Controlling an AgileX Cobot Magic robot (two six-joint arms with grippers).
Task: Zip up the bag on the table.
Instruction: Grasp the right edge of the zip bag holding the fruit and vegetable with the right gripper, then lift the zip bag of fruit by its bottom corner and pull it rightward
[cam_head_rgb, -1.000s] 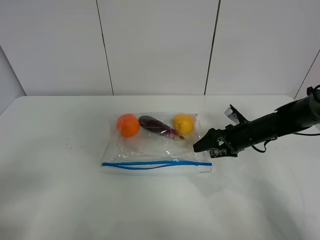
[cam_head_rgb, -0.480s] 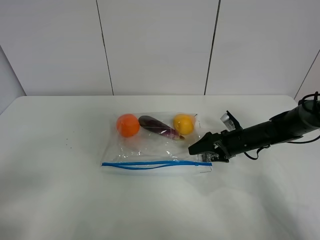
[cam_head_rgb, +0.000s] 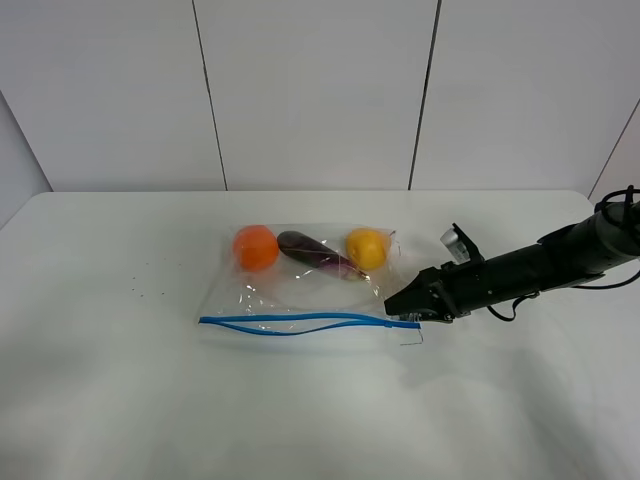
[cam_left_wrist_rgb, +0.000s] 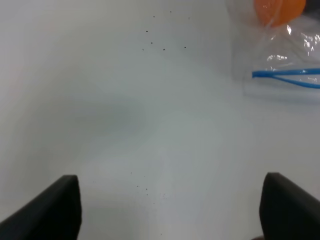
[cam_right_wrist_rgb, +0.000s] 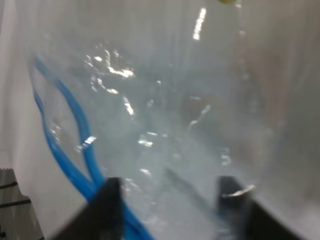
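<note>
The clear bag (cam_head_rgb: 300, 295) lies in the middle of the white table (cam_head_rgb: 100, 400), with its blue zip strip (cam_head_rgb: 300, 320) along the near edge. An orange (cam_head_rgb: 256, 248), a purple eggplant (cam_head_rgb: 318, 254) and a yellow fruit (cam_head_rgb: 367, 248) show through it. My right gripper (cam_head_rgb: 403, 302) is at the strip's right end. In the right wrist view the gripper (cam_right_wrist_rgb: 170, 200) has its jaws part-way apart with bag plastic between them, and the blue strip (cam_right_wrist_rgb: 65, 135) runs beside one finger. My left gripper (cam_left_wrist_rgb: 172, 200) is wide open and empty over bare table, well away from the bag's left corner (cam_left_wrist_rgb: 285, 75).
White wall panels stand behind the table's far edge (cam_head_rgb: 300, 192). Small dark specks (cam_head_rgb: 145, 292) lie on the table left of the bag. The left arm is outside the exterior high view.
My right gripper has moved in and down to the bag's right corner. The bag's near edge has shifted: the zip strip now sits a little higher and reaches slightly further left.
</note>
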